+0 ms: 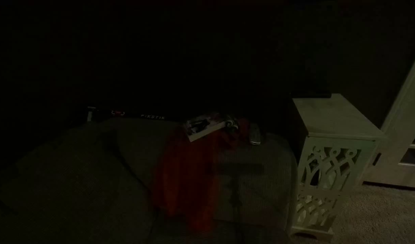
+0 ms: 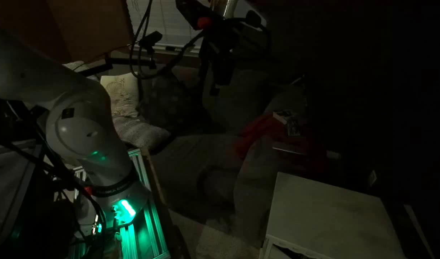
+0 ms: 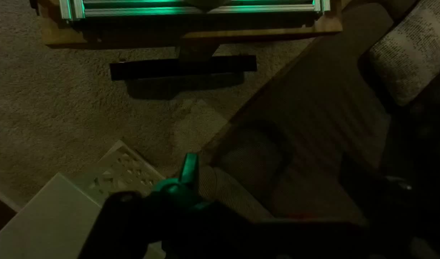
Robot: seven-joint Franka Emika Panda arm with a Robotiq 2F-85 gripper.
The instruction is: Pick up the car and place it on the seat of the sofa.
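Spreading dim through all three views, the sofa (image 1: pixel 272 193) takes up much of the scene, its ribbed cushions close to black. Over its upper part drapes a red cloth (image 1: pixel 190 176), and on the cloth lies a book (image 1: pixel 202 126), set at a slant. Just beside the book's end is a small shiny thing (image 1: pixel 232 124), and near that a narrow silvery thing (image 1: pixel 255 135); it is too dark to tell whether either one is the car. Near the book runs a black stick (image 1: pixel 152 117) lettered PIKSTIK.

In the wrist view the gripper (image 3: pixel 266 160) has its fingers (image 3: pixel 190 169) wide apart, one lit green, the other nearly lost in shadow, with the sofa showing between them. In an exterior view it hangs pointing down, well apart from the cloth.

Next to the sofa stands a white side table (image 1: pixel 343 117) with cut-out patterns. A patterned pillow (image 3: pixel 410 59) lies on the sofa. The robot arm (image 2: pixel 83 126) has a bright green light (image 2: pixel 127 208) low down. Carpet (image 3: pixel 79 100) shows beside the sofa.
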